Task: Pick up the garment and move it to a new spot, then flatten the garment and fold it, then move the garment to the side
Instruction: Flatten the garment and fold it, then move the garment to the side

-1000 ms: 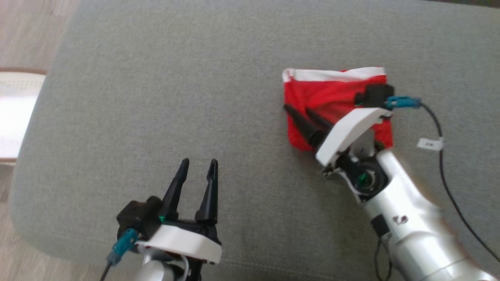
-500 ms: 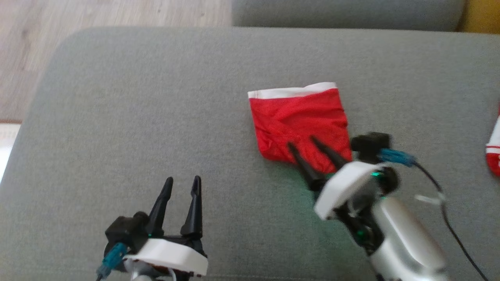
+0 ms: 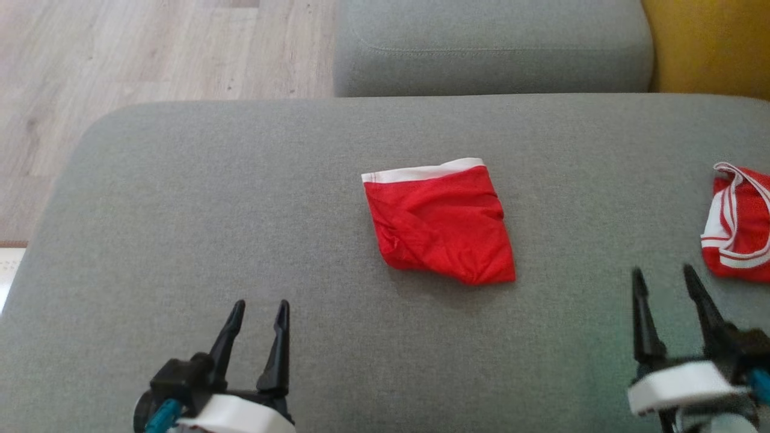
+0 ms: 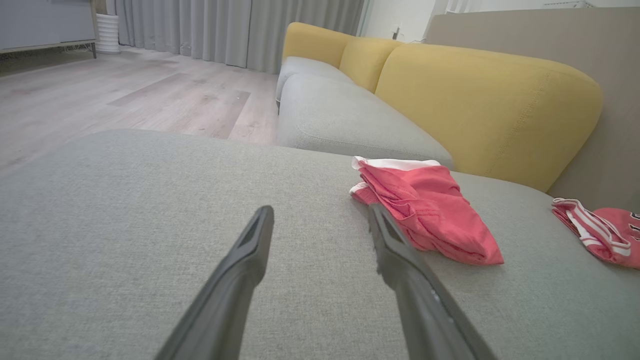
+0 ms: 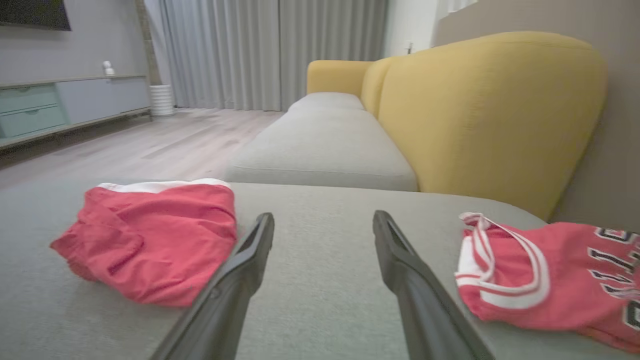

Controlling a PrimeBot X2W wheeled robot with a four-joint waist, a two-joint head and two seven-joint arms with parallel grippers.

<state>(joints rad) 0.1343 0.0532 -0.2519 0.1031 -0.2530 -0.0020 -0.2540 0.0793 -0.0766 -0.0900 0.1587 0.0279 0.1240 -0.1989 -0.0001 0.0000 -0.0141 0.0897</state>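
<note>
Garment [image 3: 439,222] lies folded on the grey cushion [image 3: 240,210] (red, white waistband).

Grey sofa [image 3: 180,210] with yellow backrests [image 4: 480,100], pale wood floor [image 3: 150,48], curtains [image 5: 250,50], perhaps a sideboard [image 5: 60,107]

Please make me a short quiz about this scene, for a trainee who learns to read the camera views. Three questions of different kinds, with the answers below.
1. True or false: the right gripper is holding the folded red garment.
2. What lies at the robot's far right? A) a striped red jersey B) a blue towel C) a book
3. Fill in: both clothes lie on a ___ cushion.

Key:
1. False: its jaws stand open, apart from the garment.
2. A
3. grey
</note>
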